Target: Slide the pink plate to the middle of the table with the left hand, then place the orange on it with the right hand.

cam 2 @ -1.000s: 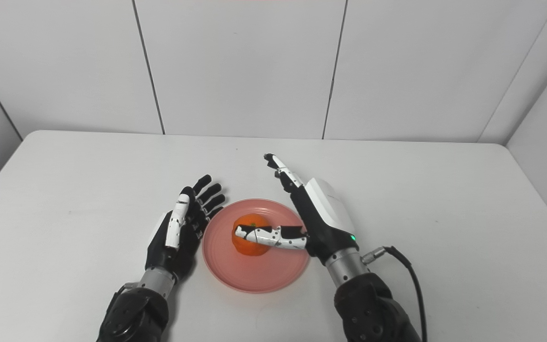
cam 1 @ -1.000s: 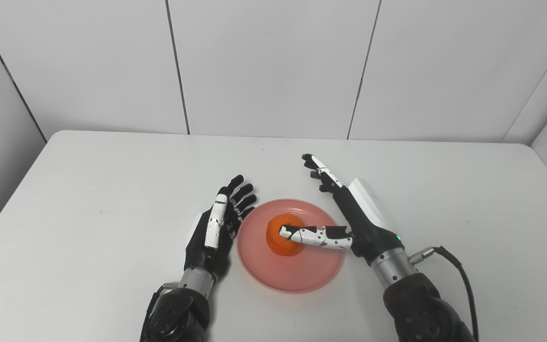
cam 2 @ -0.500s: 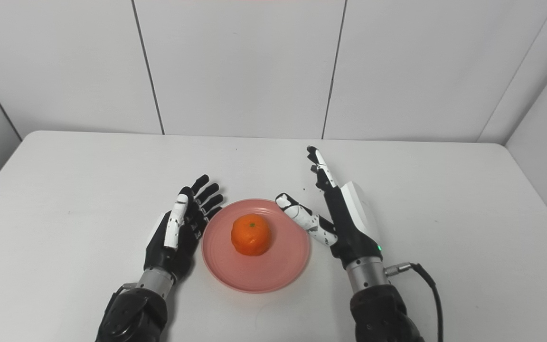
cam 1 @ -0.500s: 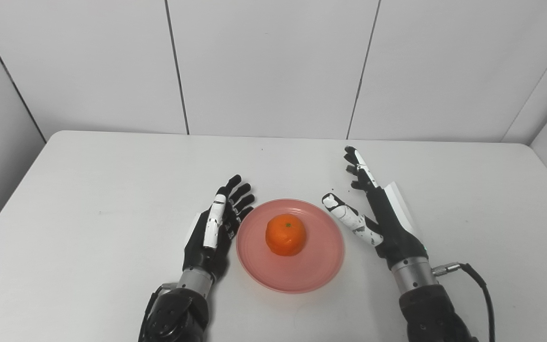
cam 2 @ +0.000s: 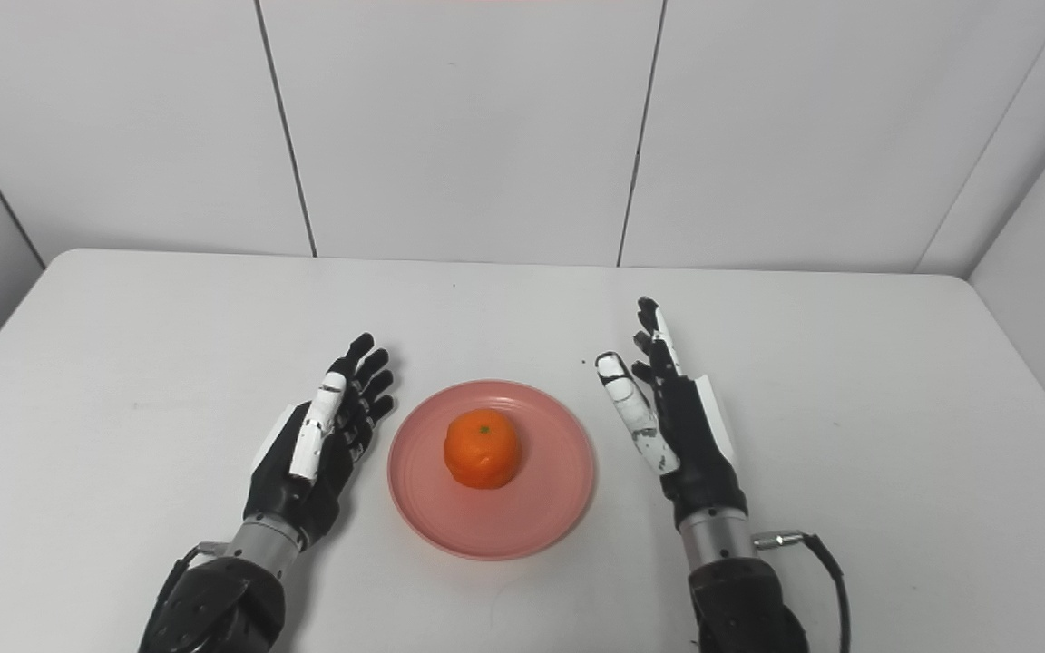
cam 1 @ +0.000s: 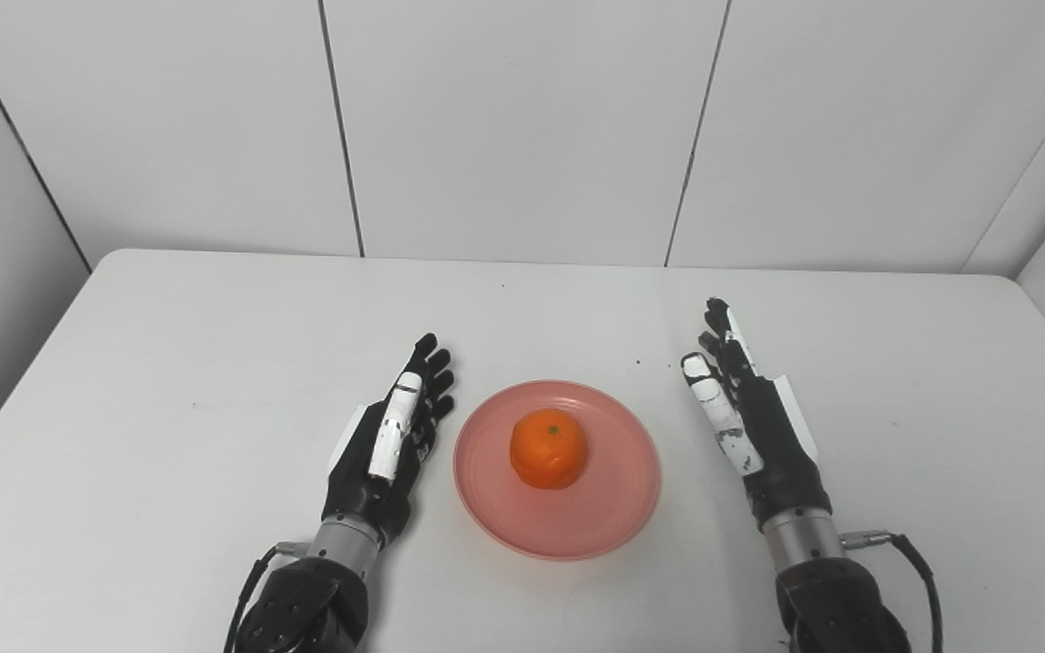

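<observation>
Desk (cam 1: 169, 363): a white desk with rounded far corners is seen from above, backed by white wall panels (cam 1: 513, 127) divided by thin dark seams.
Pink plate (cam 1: 609, 517): a round pink plate is set flat on the desk, roughly midway across its width and towards the near edge; its raised rim is fully visible.
Orange (cam 1: 549, 449): an orange is seated on the plate, slightly behind the plate's middle, with its small green stem scar turned upward; it is touched by neither hand.
Left hand (cam 1: 386, 444): the hand is held just left of the plate, apart from its rim, with the fingers stretched out and slightly spread, pointing away towards the wall; nothing is grasped. The white-backed thumb is laid along the palm side facing the plate.
Right hand (cam 1: 758, 426): the hand is held to the right of the plate, a little farther from the rim than the left hand is, with the fingers extended and parted and nothing gripped. Its white thumb is on the side facing the plate.
Cable (cam 1: 917, 567): a dark cable is plugged into a metal connector at the right wrist, right of the plate, and is looped down towards the bottom edge of the view.
Specks (cam 1: 638, 363): a few small dark specks are seen on the desk just behind the plate, between it and the right hand's fingertips.
</observation>
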{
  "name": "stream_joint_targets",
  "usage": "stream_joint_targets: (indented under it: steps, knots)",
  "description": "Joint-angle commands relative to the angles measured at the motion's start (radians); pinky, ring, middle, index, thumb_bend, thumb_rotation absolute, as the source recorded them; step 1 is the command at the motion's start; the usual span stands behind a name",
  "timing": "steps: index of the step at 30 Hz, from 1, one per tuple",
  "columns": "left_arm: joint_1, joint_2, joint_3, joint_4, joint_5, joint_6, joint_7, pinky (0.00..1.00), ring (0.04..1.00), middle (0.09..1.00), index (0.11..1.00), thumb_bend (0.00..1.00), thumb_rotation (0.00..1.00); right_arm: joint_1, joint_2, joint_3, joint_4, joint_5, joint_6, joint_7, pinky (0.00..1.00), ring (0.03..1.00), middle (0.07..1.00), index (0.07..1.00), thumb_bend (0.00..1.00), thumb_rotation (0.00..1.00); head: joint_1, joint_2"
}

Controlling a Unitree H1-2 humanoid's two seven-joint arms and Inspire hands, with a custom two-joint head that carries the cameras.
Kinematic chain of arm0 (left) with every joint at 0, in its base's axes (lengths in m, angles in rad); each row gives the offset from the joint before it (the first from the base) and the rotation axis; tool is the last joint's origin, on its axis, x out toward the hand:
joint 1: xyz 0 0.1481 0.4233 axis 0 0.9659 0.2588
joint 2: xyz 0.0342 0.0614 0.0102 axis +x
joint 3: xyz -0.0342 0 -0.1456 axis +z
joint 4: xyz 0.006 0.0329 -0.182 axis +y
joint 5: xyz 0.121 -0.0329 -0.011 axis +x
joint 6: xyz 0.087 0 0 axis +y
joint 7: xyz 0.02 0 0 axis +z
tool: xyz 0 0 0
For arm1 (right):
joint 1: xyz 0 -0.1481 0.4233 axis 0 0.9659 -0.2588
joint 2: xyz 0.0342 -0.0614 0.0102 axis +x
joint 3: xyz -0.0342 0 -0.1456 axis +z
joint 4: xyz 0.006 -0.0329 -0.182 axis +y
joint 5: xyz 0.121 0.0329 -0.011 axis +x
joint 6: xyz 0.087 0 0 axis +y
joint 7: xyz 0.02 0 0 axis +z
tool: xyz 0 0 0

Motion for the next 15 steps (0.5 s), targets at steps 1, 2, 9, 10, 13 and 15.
stream_joint_targets:
  steps: [1,2,9,10,13,15]
  knots:
    - [-0.007,0.007,-0.004,-0.041,0.012,-0.019,-0.004,1.0,1.0,1.0,1.0,0.41,0.98,-0.007,0.006,0.001,-0.035,0.006,0.003,-0.011,0.96,0.992,1.0,1.0,0.89,1.0,0.001,0.0]
    - [-0.006,0.009,-0.004,-0.044,0.015,-0.027,-0.003,1.0,1.0,1.0,1.0,0.42,0.98,-0.003,0.009,0.002,-0.037,0.007,0.007,-0.013,0.98,0.997,1.0,1.0,0.89,1.0,0.001,0.0]
    - [0.005,0.022,-0.003,-0.049,0.024,-0.054,-0.01,1.0,1.0,1.0,1.0,0.42,0.98,0.011,0.059,-0.013,-0.047,0.066,0.049,-0.024,1.0,1.0,1.0,1.0,0.8,1.0,0.001,0.001]
    - [0.006,0.026,-0.004,-0.048,0.027,-0.056,-0.011,1.0,1.0,1.0,1.0,0.42,0.98,0.013,0.067,-0.015,-0.046,0.076,0.051,-0.026,1.0,1.0,1.0,1.0,0.78,1.0,0.002,0.0]
    - [0.009,0.033,-0.011,-0.04,0.034,-0.069,-0.015,1.0,1.0,1.0,1.0,0.41,0.99,0.02,0.092,-0.025,-0.038,0.122,0.052,-0.032,1.0,1.0,1.0,1.0,0.69,1.0,0.001,0.001]
    - [0.011,0.034,-0.012,-0.035,0.027,-0.072,-0.019,1.0,1.0,1.0,1.0,0.4,0.98,0.024,0.102,-0.026,-0.03,0.143,0.044,-0.038,1.0,1.0,1.0,1.0,0.63,1.0,0.002,0.0]
